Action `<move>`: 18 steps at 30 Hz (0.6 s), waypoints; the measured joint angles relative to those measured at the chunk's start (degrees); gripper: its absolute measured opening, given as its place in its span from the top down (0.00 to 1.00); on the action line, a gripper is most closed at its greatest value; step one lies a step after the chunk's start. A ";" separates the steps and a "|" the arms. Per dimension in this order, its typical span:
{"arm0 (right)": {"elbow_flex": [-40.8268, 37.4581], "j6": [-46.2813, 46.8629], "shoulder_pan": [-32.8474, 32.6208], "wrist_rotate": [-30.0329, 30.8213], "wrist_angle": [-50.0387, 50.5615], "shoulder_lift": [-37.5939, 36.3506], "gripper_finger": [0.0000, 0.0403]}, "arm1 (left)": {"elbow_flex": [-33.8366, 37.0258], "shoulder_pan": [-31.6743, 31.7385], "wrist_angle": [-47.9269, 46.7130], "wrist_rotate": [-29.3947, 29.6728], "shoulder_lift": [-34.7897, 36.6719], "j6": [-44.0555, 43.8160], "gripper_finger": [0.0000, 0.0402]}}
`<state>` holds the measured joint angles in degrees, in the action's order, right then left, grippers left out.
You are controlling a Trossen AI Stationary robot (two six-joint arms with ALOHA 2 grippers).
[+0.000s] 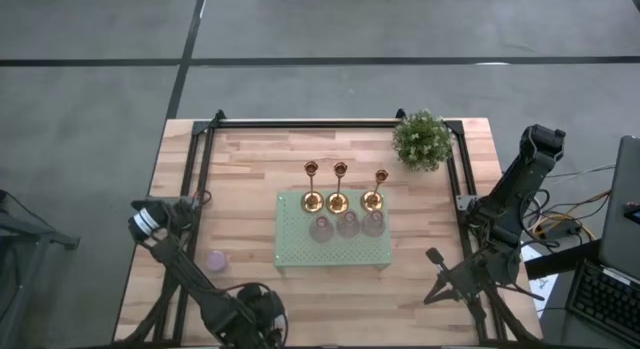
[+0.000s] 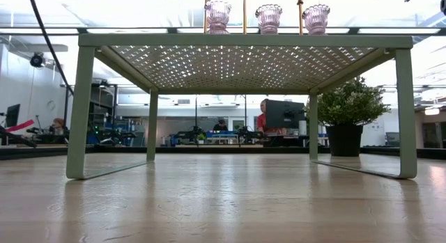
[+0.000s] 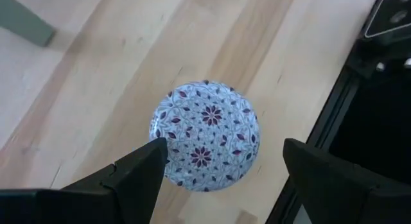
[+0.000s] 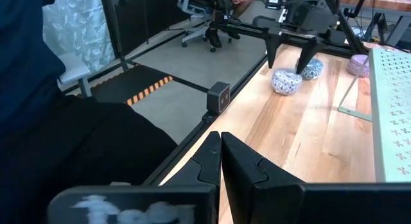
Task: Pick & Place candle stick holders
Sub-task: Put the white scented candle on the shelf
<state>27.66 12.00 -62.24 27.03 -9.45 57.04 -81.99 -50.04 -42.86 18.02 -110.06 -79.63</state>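
From above, three gold holders [image 1: 340, 187] are standing along the far edge of the green rack [image 1: 335, 251], three squat holders [image 1: 346, 225] just in front of them; a pink holder [image 1: 217, 259] is sitting left of the rack.

Low view: glass cups [image 2: 268, 18] are resting on the rack.

Left wrist: the left gripper [image 3: 221, 169] is hovering, jaws wide, over a patterned holder [image 3: 205, 135].

Right wrist: the right gripper [image 4: 220, 153] is waiting closed, well right of the rack.

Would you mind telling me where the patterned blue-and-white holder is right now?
In the left wrist view the patterned holder sits on the wooden table between the open left gripper fingers, near the table's front edge.
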 joint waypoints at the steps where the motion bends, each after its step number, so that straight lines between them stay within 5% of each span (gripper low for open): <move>1: 0.00 -0.01 0.00 0.00 0.00 0.00 0.98 | 0.16 0.00 0.28 0.30 0.00 0.00 0.21; 18: -0.02 -0.04 0.03 0.03 -0.08 0.00 0.98 | 0.59 0.19 0.41 1.37 0.29 0.01 0.22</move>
<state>27.64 11.97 -62.20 27.06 -9.53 57.04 -81.40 -49.85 -42.45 19.40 -109.78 -79.62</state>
